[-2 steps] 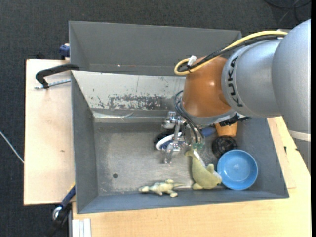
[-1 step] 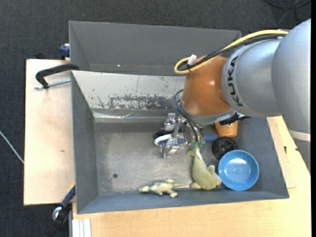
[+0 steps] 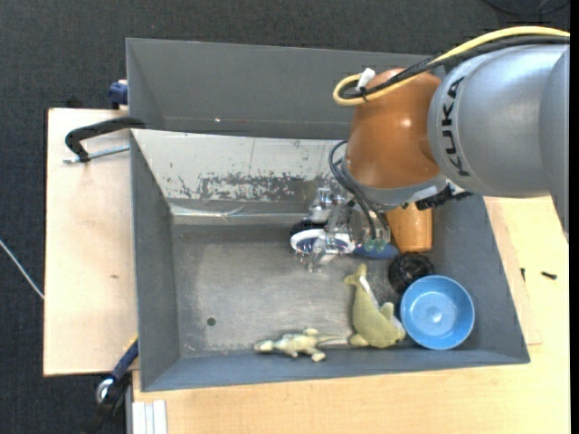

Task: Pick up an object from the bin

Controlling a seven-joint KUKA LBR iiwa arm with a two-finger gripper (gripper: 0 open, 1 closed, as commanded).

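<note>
Claw: hanging low near the middle of the bin; how wide it is standing cannot be told.
Arm: reaching in from 3 o'clock, its orange wrist cover tipping downward.
Nearest thing: small blue-and-white piece sitting at the claw's 9 o'clock tip; whether gripped, unclear.
Neighbours: olive-green toy animal lying at 5 o'clock, with a blue bowl beside it.

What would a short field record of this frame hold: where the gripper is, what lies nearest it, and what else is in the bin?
gripper: low in the grey bin, right of middle, near the back wall
nearest thing: small blue and white piece at its tip; held or not, cannot tell
right of it: orange cylinder partly under the arm; black round thing
front right corner: blue bowl, upright
front wall: olive toy animal beside the bowl; pale toy lizard
</note>
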